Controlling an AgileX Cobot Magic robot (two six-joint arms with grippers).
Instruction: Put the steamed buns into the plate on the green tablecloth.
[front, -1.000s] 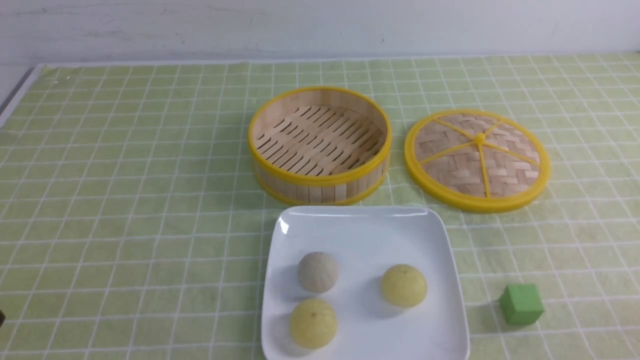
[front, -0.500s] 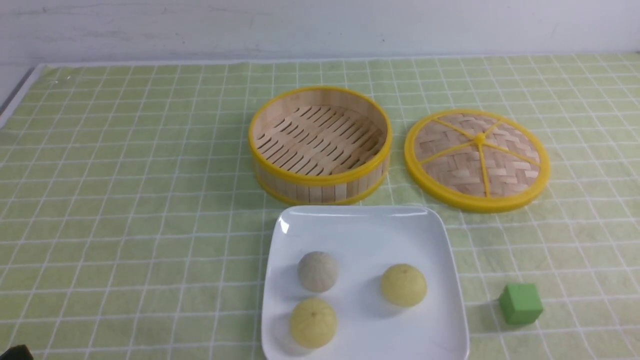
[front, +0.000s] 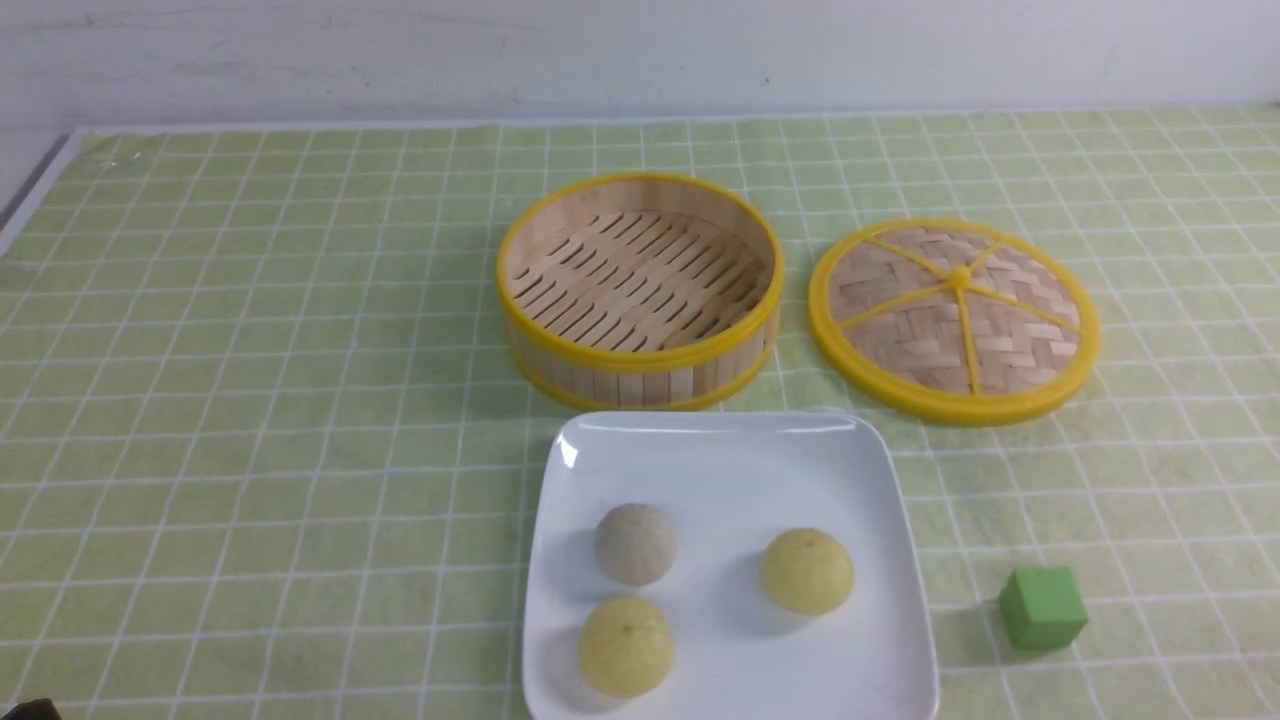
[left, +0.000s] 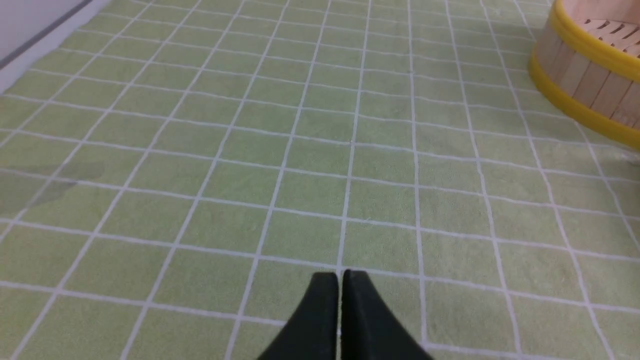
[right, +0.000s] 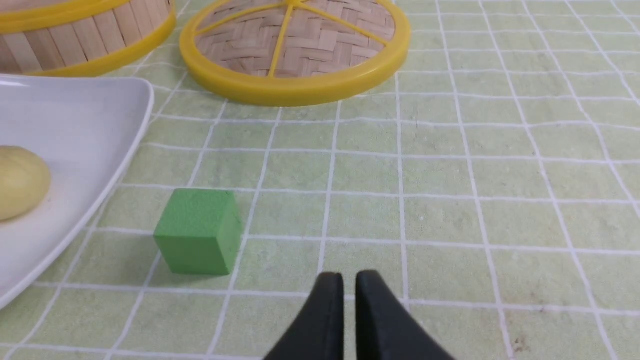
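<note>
Green tablecloth (front: 250, 400) covers the bench. Far left, my left hand (left: 340, 280) hangs low over bare cloth, fingers pressed together, empty; in the front view it has slid almost out at the near-left corner over the last second. Centre: bamboo steamer (front: 640, 290) empty, and near it the plate (front: 730, 460) holds all three steamed buns (front: 635, 543), unmoved. Right: my right hand (right: 349, 282), likewise pressed together and empty, near the green cube (right: 198, 231). I judge the task done.

Green-white grid cloth (front: 250, 400), white plate (front: 720, 460), yellow/grey buns (front: 807, 571).
</note>
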